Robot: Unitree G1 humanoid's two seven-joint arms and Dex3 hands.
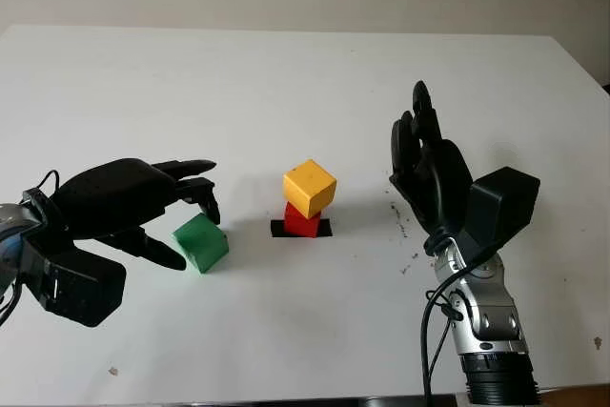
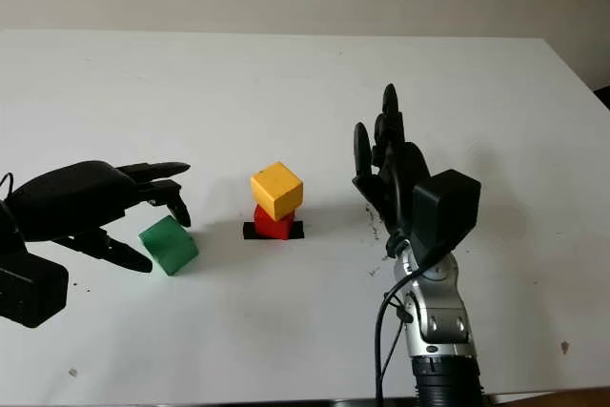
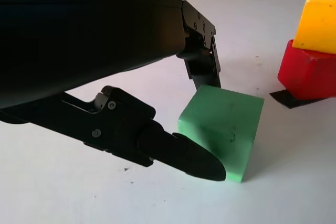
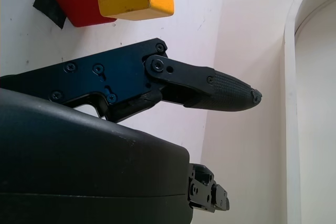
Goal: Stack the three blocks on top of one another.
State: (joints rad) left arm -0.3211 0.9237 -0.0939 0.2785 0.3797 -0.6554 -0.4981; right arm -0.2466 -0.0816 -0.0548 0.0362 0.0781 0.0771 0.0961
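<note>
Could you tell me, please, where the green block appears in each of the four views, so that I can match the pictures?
Left eye view: green block lies left of centre, at the left hand.
Right eye view: it lies further left, again at that hand.
Left wrist view: it lies centre-right, between the black fingers.
Right wrist view: not in it.
Shared landmark: the yellow block on the red block.

no readable text, labels, brands or numbers on the blocks, hands or table
</note>
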